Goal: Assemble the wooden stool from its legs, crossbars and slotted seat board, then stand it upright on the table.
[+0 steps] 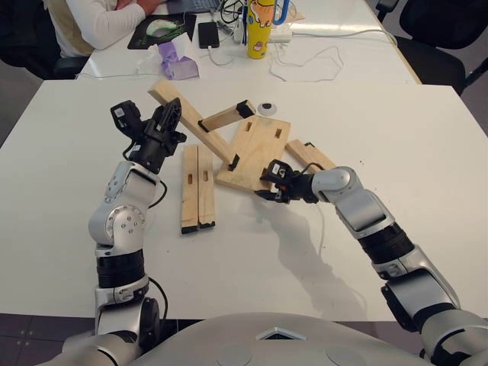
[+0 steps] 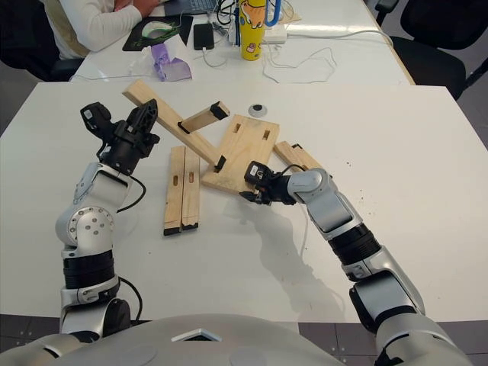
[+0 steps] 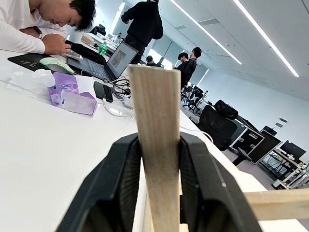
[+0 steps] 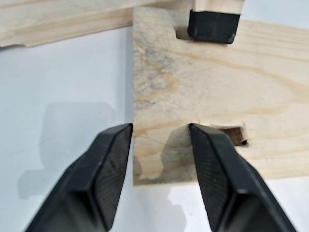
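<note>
Slotted seat board lies flat mid-desk, nearer the far edge. Leg, tilted with its capped end at a board slot, is clamped tight by left claw. Right claw is part open, nothing gripped, astride the board's near corner.

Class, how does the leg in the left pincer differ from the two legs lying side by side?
The held leg is clamped by the left pincer and slants toward the seat board; the paired legs lie loose and flat. The held leg carries a crossbar; the paired legs' slots are empty. All are pale wood.
</note>
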Controlling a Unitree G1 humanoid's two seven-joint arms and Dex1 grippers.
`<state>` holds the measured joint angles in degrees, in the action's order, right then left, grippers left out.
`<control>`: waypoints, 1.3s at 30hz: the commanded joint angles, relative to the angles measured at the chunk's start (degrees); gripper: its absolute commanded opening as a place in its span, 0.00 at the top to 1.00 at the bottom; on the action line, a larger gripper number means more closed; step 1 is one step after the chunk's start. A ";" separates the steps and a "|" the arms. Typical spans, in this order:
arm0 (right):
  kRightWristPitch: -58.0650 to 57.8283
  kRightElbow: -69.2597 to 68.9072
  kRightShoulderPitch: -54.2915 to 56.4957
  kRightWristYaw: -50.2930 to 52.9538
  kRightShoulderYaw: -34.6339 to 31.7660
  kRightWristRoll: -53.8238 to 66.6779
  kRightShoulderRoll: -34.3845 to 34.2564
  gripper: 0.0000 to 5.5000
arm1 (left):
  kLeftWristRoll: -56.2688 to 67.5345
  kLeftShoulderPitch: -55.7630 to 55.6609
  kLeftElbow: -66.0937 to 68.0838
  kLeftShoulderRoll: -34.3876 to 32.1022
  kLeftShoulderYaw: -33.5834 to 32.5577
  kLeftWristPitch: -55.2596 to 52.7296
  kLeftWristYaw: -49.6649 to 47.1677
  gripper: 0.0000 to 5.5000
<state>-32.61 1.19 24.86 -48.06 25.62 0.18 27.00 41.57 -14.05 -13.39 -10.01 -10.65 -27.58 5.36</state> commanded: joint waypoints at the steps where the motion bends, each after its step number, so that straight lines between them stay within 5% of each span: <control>1: -1.20 0.73 -1.80 -0.30 1.25 -0.95 0.20 0.64 | -1.41 -0.22 0.00 -1.63 -0.06 -1.94 0.65 0.81; 17: -1.60 1.40 -2.12 0.15 0.68 -1.37 1.06 0.64 | 0.13 6.34 -8.78 -0.42 -1.14 -6.53 -2.38 0.81; 39: -1.47 1.60 -2.20 0.66 1.00 -1.76 0.96 0.64 | 8.78 -2.31 -14.42 -1.16 -5.83 -17.68 -12.05 0.81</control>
<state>-32.54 1.09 24.62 -47.63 25.40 0.14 27.14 49.73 -15.10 -26.91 -11.29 -16.85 -44.64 -6.02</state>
